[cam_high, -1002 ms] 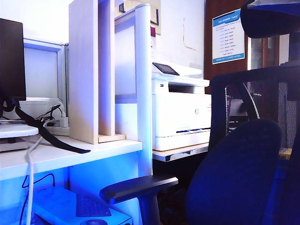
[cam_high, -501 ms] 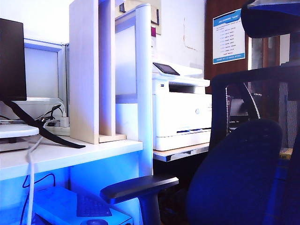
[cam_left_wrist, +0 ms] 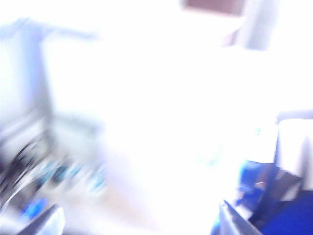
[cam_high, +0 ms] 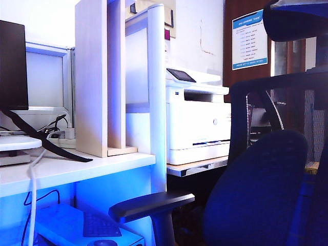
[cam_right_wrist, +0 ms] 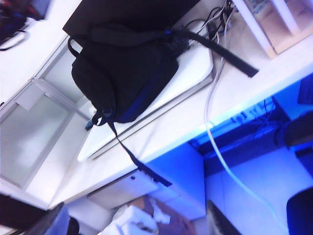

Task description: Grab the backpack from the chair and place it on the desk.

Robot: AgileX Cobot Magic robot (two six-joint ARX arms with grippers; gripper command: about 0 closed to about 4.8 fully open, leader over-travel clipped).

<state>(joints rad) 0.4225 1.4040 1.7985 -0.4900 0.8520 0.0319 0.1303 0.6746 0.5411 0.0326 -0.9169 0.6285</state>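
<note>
Backpack [cam_right_wrist: 122, 78]: lying on the desk [cam_right_wrist: 161, 127], strap trailing over its edge.
Chair [cam_high: 266, 179]: vacated beside the desk.
Left gripper [cam_left_wrist: 142, 223]: fingers apart, empty (view blurred).
Right gripper [cam_right_wrist: 132, 220]: wide, empty, near the desk.
Progress: placement looks done.

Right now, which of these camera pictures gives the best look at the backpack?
The right wrist view: the whole backpack lies on the desk, straps trailing over its edge. The exterior view catches only one dark strap of it at the picture's left edge. The left wrist view is too blurred to show it.
</note>
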